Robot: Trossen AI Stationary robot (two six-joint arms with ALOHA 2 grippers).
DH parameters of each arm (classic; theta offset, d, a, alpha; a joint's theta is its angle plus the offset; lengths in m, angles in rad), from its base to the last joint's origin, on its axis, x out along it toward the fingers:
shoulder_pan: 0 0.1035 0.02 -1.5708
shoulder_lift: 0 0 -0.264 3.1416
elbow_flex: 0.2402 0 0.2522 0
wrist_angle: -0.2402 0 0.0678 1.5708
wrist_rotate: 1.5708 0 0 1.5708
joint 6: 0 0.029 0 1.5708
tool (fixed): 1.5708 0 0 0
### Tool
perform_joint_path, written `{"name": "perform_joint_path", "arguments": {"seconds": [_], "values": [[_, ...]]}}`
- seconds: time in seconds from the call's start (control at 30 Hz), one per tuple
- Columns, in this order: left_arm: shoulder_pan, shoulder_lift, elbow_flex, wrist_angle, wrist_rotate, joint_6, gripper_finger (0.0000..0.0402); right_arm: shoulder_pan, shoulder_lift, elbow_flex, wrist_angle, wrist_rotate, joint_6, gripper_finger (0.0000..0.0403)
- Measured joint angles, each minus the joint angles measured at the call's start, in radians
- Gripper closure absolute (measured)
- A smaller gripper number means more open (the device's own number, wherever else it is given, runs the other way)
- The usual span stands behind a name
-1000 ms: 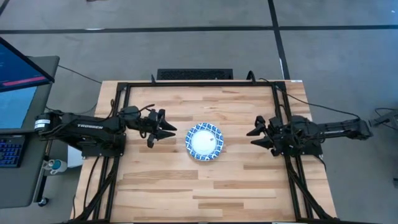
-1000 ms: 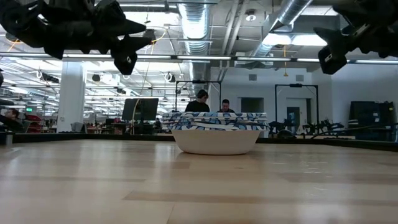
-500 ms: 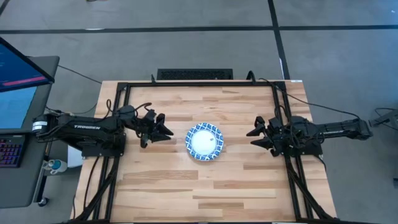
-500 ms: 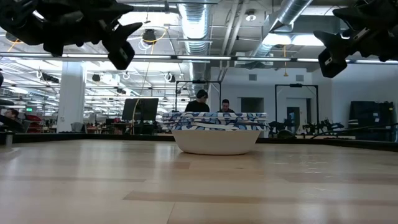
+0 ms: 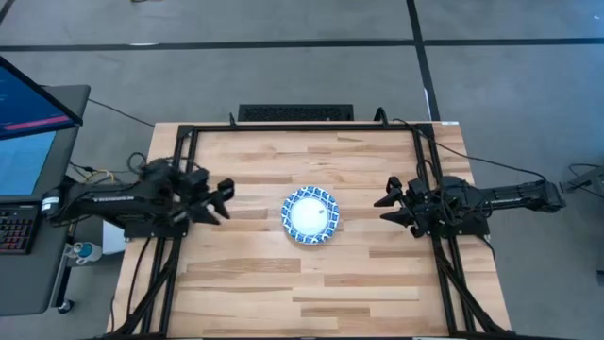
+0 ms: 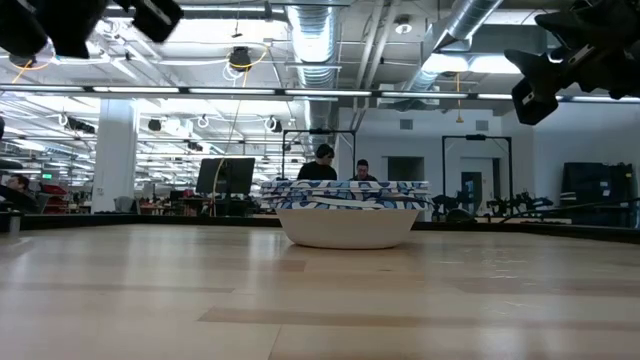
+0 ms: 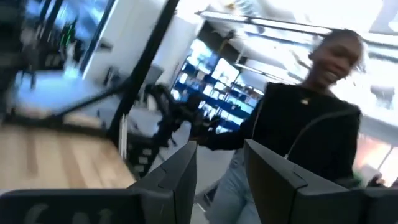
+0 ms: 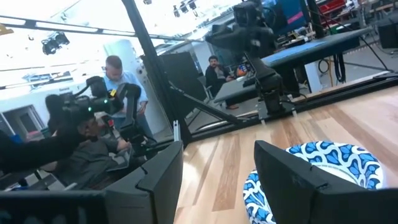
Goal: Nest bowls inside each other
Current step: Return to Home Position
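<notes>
The bowls (image 5: pixel 310 214) stand as one nested stack at the middle of the table, white inside with blue-and-white patterned rims. The low view shows the stack (image 6: pixel 347 215) resting on its white base, with rims layered at the top. My left gripper (image 5: pixel 224 201) hovers open near the table's left edge, well left of the stack. Its fingers (image 7: pixel 180 180) point across the table, toward the room. My right gripper (image 5: pixel 381 209) waits open to the right of the stack, above the table. It faces the stack's patterned rim (image 8: pixel 323 163).
Black frame rails (image 5: pixel 177 189) run along the table's left, right and far sides. A monitor (image 5: pixel 28 99) and keyboard sit off the left edge. People show in the room beyond, one close in the left wrist view (image 7: pixel 311 118). Bare wood (image 5: pixel 311 283) lies in front of the stack.
My left gripper has drawn back from beside the stack toward the table's left edge and risen, still partly in the upper corner of the low view. The stack and my right gripper have kept still.
</notes>
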Motion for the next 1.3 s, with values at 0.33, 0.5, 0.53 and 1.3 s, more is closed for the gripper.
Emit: {"name": "perform_joint_path", "arguments": {"seconds": [0.33,0.5,0.53,1.3], "values": [[0.0,-0.237,0.0,-0.43,0.019,0.278,0.0278,0.0,0.0,0.0,-0.01,0.0,-0.001,0.0182],[0.0,-0.249,0.0,-0.549,0.021,0.548,0.0278,0.0,0.001,0.0,-0.027,0.0,-0.001,0.0182],[0.001,-0.249,0.0,-0.55,0.03,0.561,0.0278,0.0,0.0,0.0,-0.026,0.0,-0.001,0.0182],[0.01,-0.25,-0.061,-0.682,0.205,0.828,0.0278,0.0,0.001,0.0,-0.014,-0.13,0.052,0.0182]]}}
